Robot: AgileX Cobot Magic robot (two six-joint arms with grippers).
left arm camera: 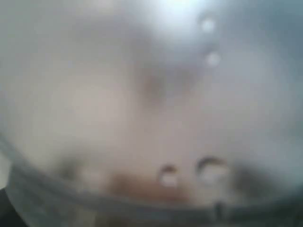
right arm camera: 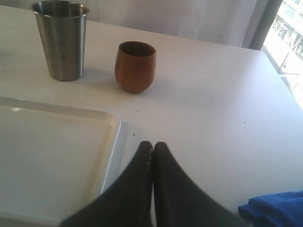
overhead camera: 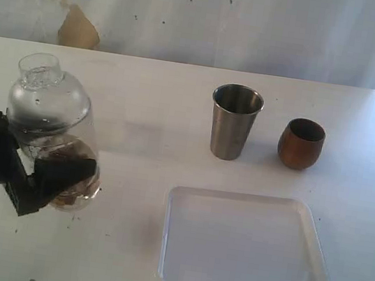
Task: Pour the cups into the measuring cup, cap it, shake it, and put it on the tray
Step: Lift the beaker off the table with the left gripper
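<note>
The tray (overhead camera: 241,251) is white, the tumbler (overhead camera: 233,123) silver-grey, the wooden cup (overhead camera: 300,145) dark brown.

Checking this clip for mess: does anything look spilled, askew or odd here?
The capped measuring cup leans in the left pincer, brown contents pooled low. Some dark specks dot the table near it, possibly spill. The steel tumbler and wooden cup stand upright.
</note>
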